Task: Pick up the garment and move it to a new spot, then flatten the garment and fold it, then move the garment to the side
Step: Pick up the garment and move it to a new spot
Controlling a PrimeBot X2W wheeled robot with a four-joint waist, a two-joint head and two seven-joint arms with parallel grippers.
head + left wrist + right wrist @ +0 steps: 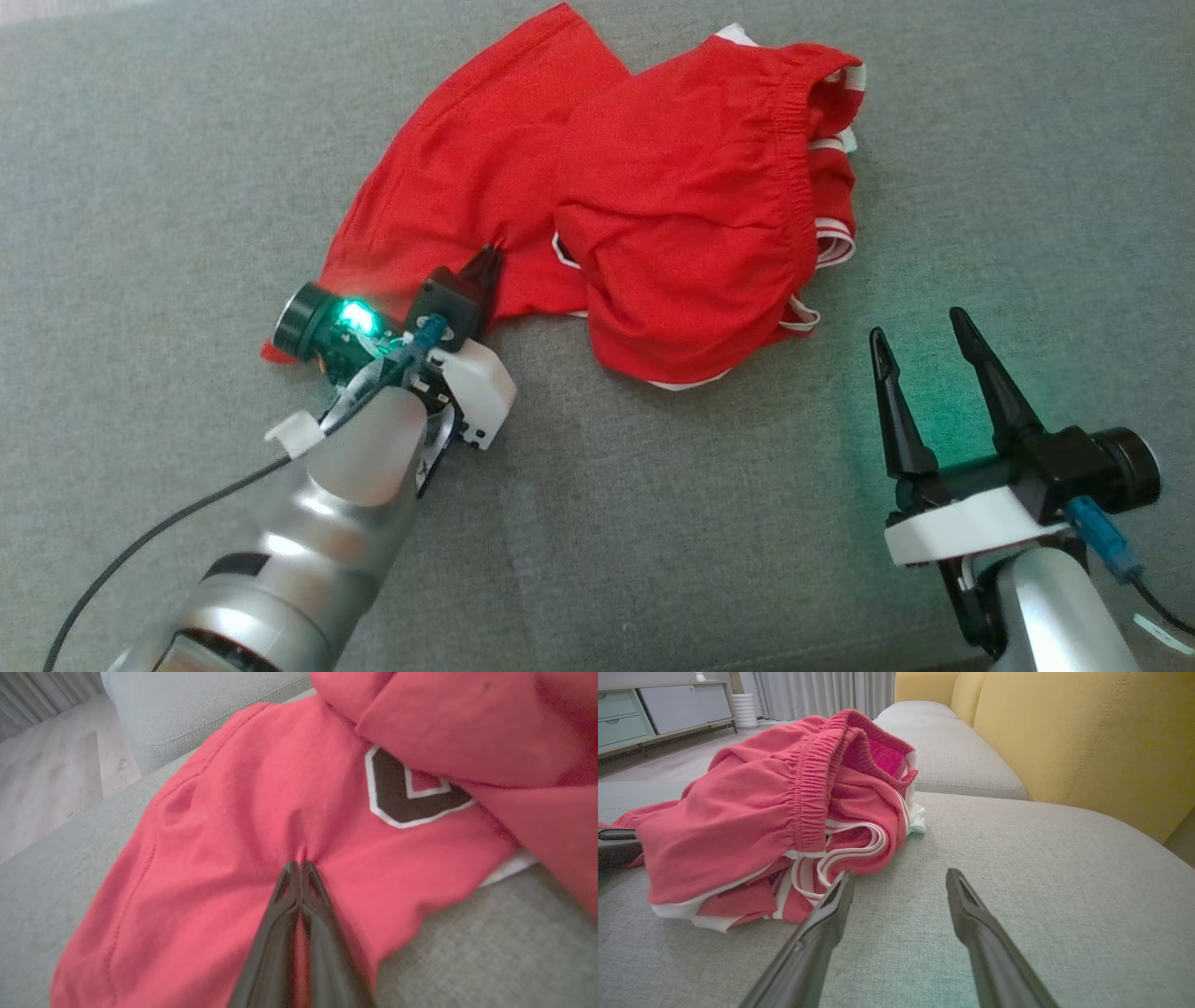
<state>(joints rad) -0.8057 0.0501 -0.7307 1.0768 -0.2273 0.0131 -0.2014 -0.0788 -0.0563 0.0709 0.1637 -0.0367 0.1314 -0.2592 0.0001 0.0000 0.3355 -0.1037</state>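
The garments are a red jersey and, over it, a pair of red shorts with white side stripes and an elastic waistband, lying crumpled on the grey sofa seat. My left gripper (490, 257) is shut on a pinch of the red cloth near its lower left edge; in the left wrist view the closed fingertips (299, 868) gather a small fold of the jersey (233, 835), beside a dark badge with a white border (406, 793). My right gripper (920, 336) stands open over bare cushion to the lower right of the shorts; in the right wrist view its fingers (831, 914) lie just short of the garments (775, 812).
The grey seat cushion (187, 187) stretches wide on all sides. A yellow backrest (1064, 732) rises at the right of the right wrist view. Wooden floor (46, 774), curtains and a low cabinet (658, 709) lie beyond the sofa edge.
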